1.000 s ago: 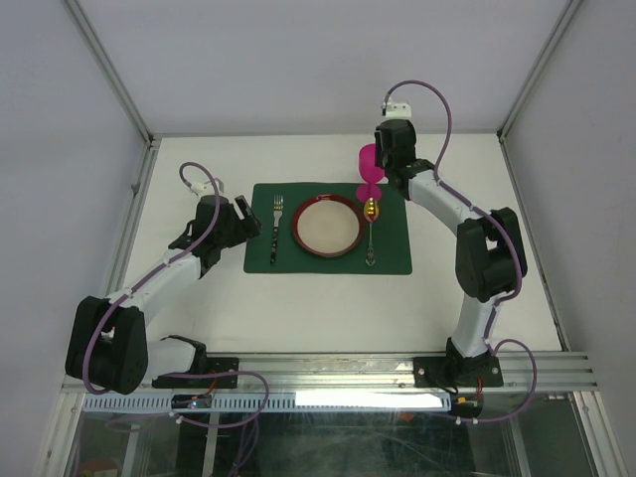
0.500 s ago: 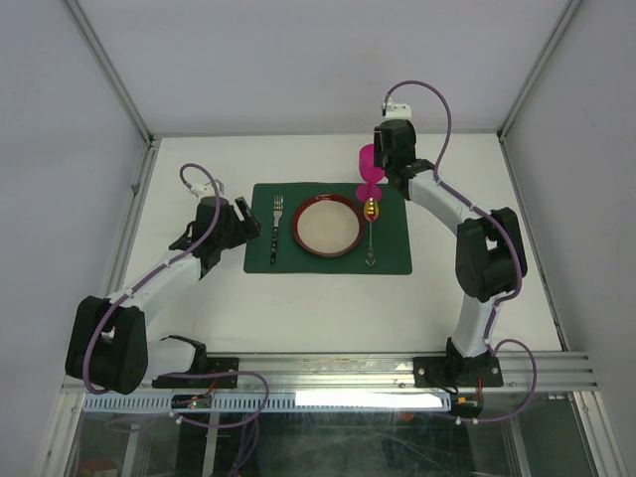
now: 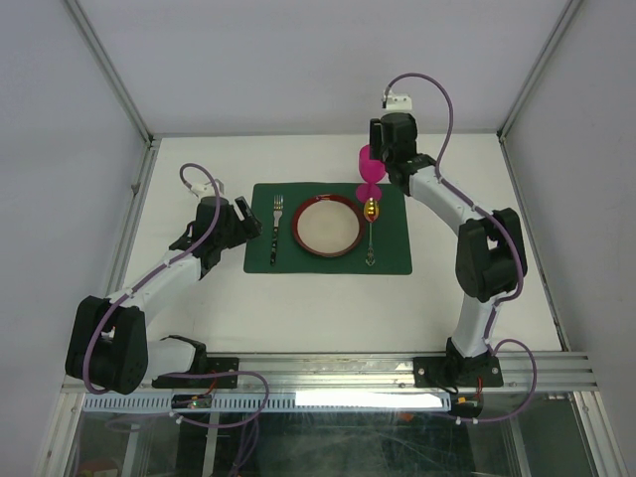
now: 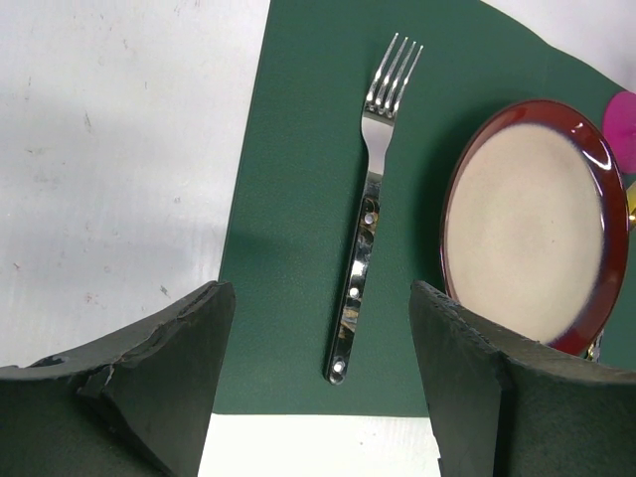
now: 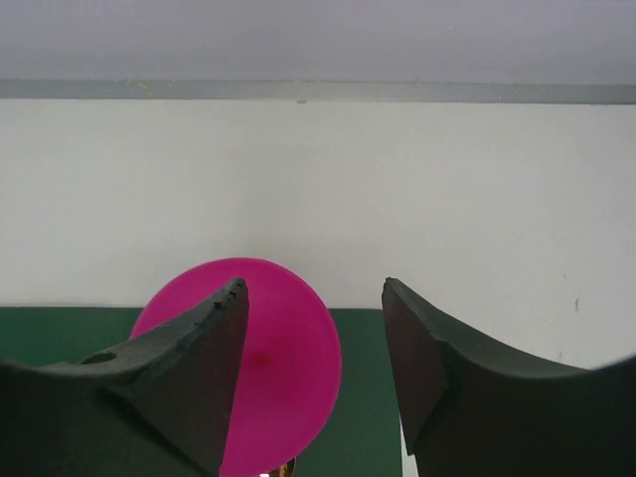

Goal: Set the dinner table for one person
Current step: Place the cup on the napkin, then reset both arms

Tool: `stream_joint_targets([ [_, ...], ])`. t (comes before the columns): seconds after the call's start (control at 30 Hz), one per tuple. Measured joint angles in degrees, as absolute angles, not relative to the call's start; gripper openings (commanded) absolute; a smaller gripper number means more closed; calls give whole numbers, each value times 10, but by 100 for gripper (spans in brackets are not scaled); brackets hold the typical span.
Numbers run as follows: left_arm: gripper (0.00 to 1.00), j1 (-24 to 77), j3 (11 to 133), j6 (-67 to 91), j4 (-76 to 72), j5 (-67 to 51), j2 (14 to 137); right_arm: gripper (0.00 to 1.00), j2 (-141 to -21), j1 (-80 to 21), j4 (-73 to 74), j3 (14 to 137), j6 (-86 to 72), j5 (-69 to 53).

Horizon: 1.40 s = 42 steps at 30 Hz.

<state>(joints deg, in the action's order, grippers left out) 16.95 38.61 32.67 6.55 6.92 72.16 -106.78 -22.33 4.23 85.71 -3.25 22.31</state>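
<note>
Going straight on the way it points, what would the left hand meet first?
Probably the silver metal fork on the dark green rectangular placemat, centred ahead of the open left hand; depth unclear.

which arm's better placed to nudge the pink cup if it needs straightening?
Right. The right gripper hangs open right at the pink cup, near the placemat's far right corner. The left gripper is open by the fork at the opposite edge, with the plate between.
</note>
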Motion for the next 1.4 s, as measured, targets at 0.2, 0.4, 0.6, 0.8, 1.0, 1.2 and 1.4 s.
stream_joint_targets([
  [0.2,75,170,386,327,63,69,722,67,-1068,-223,43,892,-23,225],
  [0.4,77,170,386,326,63,69,722,74,-1067,-223,48,922,-7,234],
  [0.6,87,170,386,319,62,69,718,78,-1053,-223,64,946,16,248],
  [0.8,99,170,386,299,61,70,706,83,-1015,-223,79,962,42,263],
  [1.0,99,170,395,282,61,73,703,99,-961,-222,103,967,57,276],
  [1.2,99,170,398,259,60,84,689,99,-889,-221,128,933,56,292],
  [1.4,99,170,392,232,45,101,654,99,-806,-219,149,845,41,297],
])
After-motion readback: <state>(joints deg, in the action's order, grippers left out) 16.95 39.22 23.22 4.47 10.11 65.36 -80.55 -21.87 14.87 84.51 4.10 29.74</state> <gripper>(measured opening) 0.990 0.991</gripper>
